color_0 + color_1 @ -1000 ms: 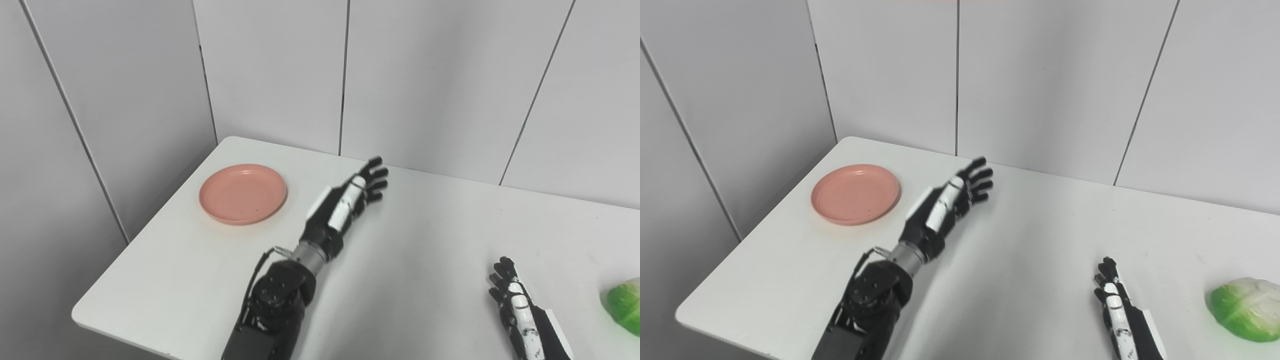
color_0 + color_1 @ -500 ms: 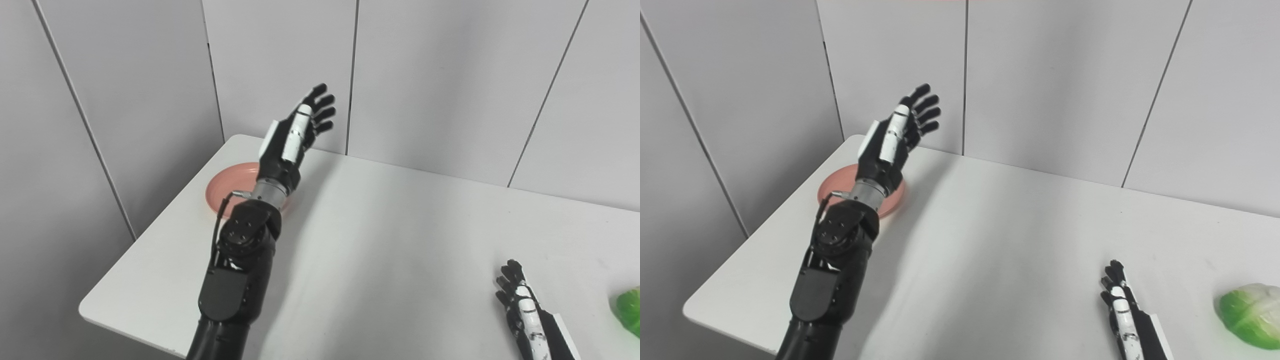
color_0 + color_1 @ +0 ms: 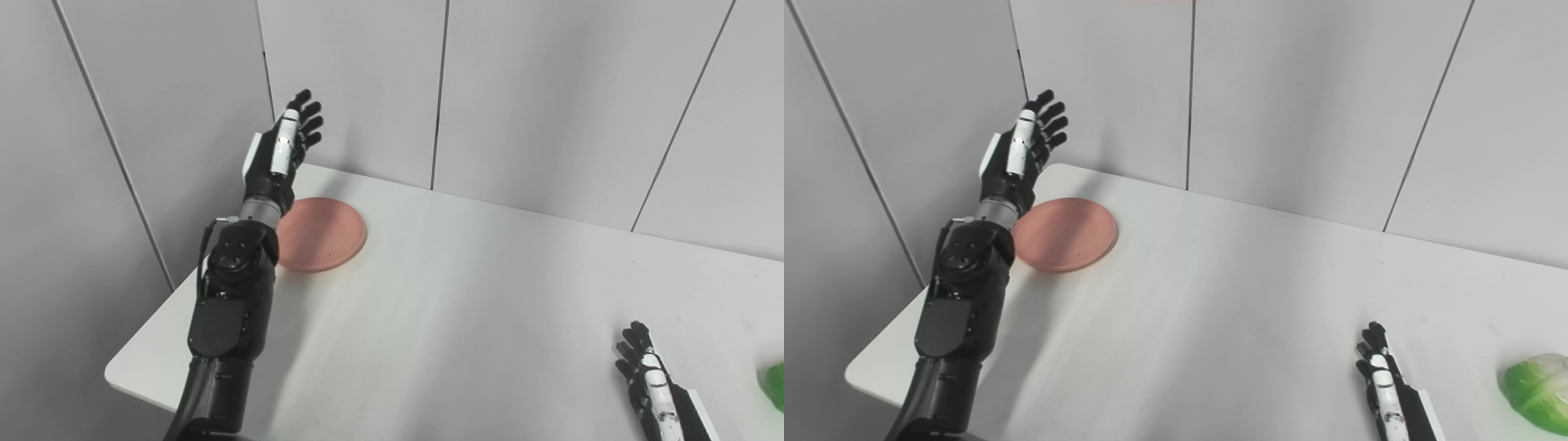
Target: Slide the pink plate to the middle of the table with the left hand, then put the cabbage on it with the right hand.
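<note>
- The left hand [image 3: 1020, 150] is raised well above the table [image 3: 1213, 294], fingers [image 3: 1053, 121] spread and empty, pointing up toward the wall panels [image 3: 1274, 104].
- Its forearm crosses in front of the plate's near-left rim, hiding a small part of it; the hand is above and to the far-left of the plate [image 3: 1069, 233], not touching it.
- The plate lies flat near the far-left corner of the table, so it is not yet in the middle; the first step, the slide, has not started as far as contact goes.
- Judged from this, the step in hand is the approach: the left hand is getting round to the outer side of the plate, the side away from the table's middle.
- The next move calls for the hand to come down so the fingers meet the plate's far-left rim or rest on its surface, then push or drag it toward the middle of the table, to the right of the plate and nearer the robot.
- A low, flat plate may slip under the fingers or turn, so the contact should be low on the rim and the push steady.
- The right hand [image 3: 1384, 383] lies low at the near-right of the table, far from the plate, fingers extended and holding nothing; it waits.
- The cabbage [image 3: 1538, 391] sits on the table beyond the right hand, at the right edge, well apart from the plate and untouched.
</note>
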Robot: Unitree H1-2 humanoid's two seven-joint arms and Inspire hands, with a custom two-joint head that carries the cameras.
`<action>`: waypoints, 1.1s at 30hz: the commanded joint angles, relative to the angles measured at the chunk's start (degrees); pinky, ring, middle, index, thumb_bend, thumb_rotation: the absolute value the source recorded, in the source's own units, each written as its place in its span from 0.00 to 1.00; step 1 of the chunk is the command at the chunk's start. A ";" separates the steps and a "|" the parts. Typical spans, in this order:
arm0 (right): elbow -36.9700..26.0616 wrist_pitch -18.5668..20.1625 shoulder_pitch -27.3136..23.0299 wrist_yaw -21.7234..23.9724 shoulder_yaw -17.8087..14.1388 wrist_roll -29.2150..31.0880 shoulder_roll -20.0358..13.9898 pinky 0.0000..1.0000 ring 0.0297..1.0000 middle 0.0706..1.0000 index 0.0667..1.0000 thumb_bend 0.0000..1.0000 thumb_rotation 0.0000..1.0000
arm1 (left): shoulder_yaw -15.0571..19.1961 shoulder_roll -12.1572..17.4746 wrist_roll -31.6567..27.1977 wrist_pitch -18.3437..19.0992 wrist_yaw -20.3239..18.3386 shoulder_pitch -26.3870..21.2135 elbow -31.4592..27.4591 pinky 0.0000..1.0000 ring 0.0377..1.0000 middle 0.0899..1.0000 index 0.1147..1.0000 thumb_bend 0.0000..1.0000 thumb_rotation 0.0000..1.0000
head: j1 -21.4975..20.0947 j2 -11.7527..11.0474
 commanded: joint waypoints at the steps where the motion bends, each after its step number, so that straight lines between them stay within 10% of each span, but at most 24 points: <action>1: -0.54 2.26 1.14 0.38 -0.43 0.25 -0.82 1.00 1.00 1.00 1.00 0.08 1.00 | 1.08 2.45 -1.00 -1.66 0.61 -3.29 -0.64 0.88 0.89 0.89 0.87 0.40 1.00 | -0.03 0.11; 33: -2.08 3.59 1.37 0.24 -0.28 0.01 -0.85 1.00 1.00 1.00 1.00 0.07 1.00 | 6.71 7.70 -5.57 -4.48 0.89 -2.50 14.95 0.91 0.91 0.90 0.87 0.38 1.00 | 0.07 0.51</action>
